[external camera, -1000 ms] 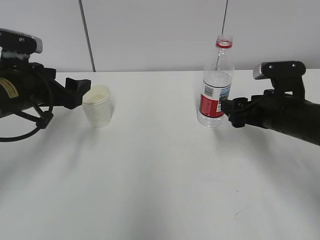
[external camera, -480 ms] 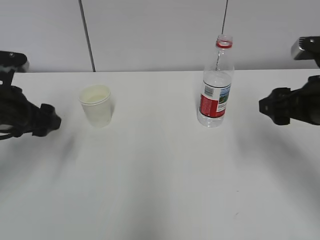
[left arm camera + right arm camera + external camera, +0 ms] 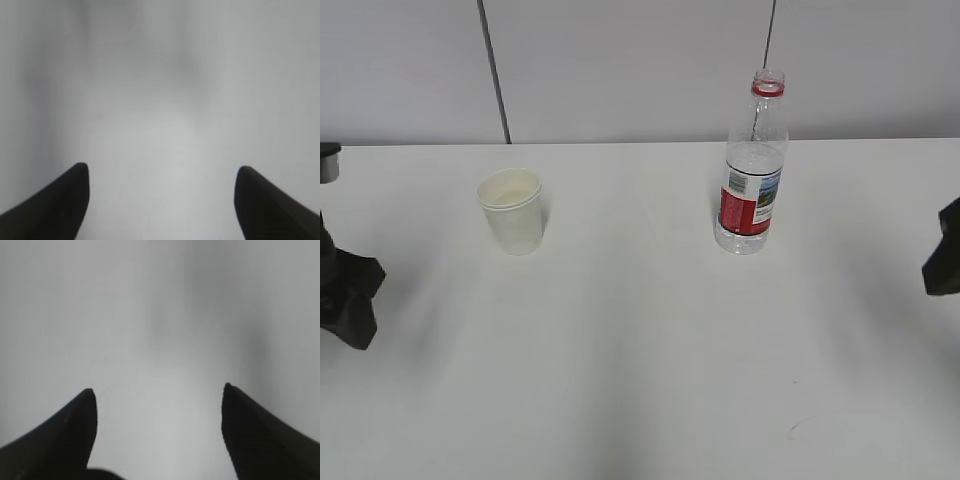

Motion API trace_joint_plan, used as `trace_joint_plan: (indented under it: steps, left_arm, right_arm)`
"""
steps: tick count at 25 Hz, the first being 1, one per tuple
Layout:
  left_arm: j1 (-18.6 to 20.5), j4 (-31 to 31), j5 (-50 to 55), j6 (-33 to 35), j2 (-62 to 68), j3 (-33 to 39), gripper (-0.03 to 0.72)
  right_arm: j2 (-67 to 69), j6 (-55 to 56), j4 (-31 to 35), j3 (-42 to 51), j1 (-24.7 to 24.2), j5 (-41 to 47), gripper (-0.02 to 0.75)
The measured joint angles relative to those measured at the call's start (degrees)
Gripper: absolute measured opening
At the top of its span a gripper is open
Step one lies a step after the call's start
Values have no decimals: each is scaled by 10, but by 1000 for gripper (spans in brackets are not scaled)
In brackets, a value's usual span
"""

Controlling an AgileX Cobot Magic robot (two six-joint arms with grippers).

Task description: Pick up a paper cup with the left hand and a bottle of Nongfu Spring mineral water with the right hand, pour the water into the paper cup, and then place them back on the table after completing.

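The paper cup (image 3: 512, 211) and the uncapped bottle (image 3: 752, 178) stood upright on the table (image 3: 640, 340), well apart. Both arms had pulled back to the frame edges since a second ago. The left hand (image 3: 162, 172) and right hand (image 3: 159, 395) had their fingers spread apart, holding nothing.

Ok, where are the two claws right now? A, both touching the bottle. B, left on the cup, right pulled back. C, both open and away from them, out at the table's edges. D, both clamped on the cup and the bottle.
C: the left claw and right claw each show spread tips with nothing between them, while the paper cup and bottle stand alone on the table.
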Motion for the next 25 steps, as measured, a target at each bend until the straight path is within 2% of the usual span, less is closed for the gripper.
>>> trace_joint_plan:
  steps: [3, 6, 18, 25]
  left_arm:
    - [0, -3, 80, 0, -4, -20, 531]
    - [0, -3, 130, 0, -14, -39, 524]
    - [0, -9, 160, 17, -59, -59, 514]
    - [0, -4, 165, 17, -206, -9, 513]
  right_arm:
    - [0, -6, 20, -40, 0, 126, 570]
    - [0, -20, 27, -69, 0, 178, 570]
    - [-9, -57, 52, -84, 0, 190, 568]
    - [-105, -74, 51, -59, 0, 194, 569]
